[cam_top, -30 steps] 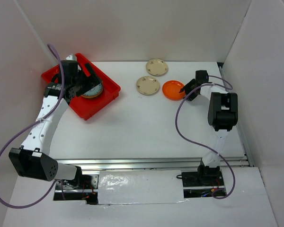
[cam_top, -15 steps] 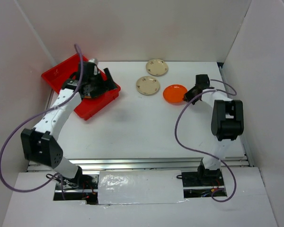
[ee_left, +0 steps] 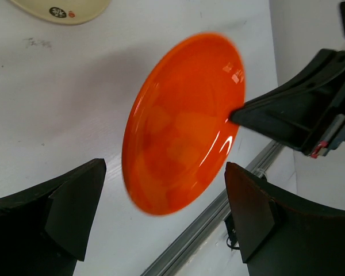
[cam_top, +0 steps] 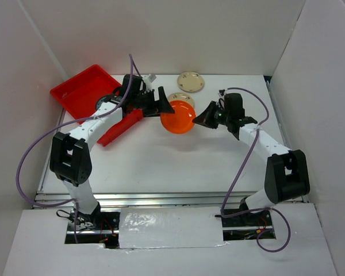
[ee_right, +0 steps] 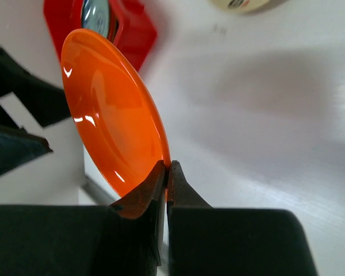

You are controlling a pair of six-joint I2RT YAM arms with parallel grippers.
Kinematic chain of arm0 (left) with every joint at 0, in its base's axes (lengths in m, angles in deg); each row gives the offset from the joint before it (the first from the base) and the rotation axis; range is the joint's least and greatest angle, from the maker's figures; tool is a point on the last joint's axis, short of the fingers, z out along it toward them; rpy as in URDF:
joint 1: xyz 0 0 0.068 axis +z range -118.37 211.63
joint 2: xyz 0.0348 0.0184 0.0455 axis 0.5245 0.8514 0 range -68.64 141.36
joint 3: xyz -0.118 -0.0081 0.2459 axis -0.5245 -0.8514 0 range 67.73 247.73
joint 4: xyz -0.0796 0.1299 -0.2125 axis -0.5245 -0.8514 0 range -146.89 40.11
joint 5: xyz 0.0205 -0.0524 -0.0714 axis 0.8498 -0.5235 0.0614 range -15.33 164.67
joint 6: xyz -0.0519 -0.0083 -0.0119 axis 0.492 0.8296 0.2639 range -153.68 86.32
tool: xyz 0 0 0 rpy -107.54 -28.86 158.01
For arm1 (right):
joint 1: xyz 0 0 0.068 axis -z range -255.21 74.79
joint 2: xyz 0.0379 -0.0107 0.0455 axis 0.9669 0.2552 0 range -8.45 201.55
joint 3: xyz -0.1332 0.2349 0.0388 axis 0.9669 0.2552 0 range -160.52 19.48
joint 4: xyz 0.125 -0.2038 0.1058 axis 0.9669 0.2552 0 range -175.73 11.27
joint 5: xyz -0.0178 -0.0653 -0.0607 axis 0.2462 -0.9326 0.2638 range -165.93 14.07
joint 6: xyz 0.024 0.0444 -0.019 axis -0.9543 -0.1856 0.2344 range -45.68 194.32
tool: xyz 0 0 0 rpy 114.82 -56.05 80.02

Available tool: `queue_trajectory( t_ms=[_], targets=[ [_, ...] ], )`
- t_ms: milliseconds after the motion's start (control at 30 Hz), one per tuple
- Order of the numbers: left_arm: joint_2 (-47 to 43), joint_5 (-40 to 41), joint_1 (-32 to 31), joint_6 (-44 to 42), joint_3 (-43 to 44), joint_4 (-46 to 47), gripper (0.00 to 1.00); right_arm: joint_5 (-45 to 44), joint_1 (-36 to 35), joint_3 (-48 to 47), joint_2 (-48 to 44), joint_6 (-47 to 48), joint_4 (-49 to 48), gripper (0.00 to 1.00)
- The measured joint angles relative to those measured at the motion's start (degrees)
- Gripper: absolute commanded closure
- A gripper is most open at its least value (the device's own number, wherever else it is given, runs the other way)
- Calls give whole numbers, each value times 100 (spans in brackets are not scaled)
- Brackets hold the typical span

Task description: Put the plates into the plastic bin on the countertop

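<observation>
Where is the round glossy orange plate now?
Top view: the round glossy orange plate hangs mid-table, pinched at its rim by the right claw, facing the open left claw.

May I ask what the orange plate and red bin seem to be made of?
Orange plate: glazed ceramic or glossy melamine, cannot tell which; crisp white highlights show a shiny finish. Red bin: likely moulded plastic, evenly coloured, duller sheen.
</observation>
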Motion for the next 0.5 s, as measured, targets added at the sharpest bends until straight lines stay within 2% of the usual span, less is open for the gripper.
queue_trajectory(
  t_ms=[67, 100, 167, 200, 267, 300, 333, 367, 400, 433, 500],
  targets=[
    [7, -94, -2, 11, 0, 87, 9, 354, -13, 155, 15, -39, -107, 100],
    [11, -125, 2, 20, 0, 129, 18, 507, -13, 195, 15, -57, -151, 100],
    [20, -162, 11, 37, 0, 190, 30, 732, -24, 208, 15, -98, -289, 100],
    [26, -175, 20, 46, 0, 205, 51, 820, -24, 208, 15, -118, -365, 100],
    [31, -195, 39, 72, -2, 240, 78, 964, -31, 208, 17, -175, -518, 100],
    [31, -203, 46, 44, -2, 262, 99, 1012, -39, 208, 17, -197, -562, 100],
    [31, -367, 70, 109, -2, 293, 100, 964, -39, 208, 17, -188, -573, 100],
    [26, -437, 92, 81, 7, 365, 100, 1045, -17, 240, 44, -313, -608, 85],
    [24, -417, 105, 44, 11, 374, 100, 1051, -11, 238, 85, -363, -662, 31],
    [24, -424, 116, 50, 11, 356, 100, 1073, -11, 240, 105, -404, -673, 1],
    [26, -256, 162, 17, 11, 214, 100, 1051, 13, 243, 120, -380, -717, 0]
  ],
)
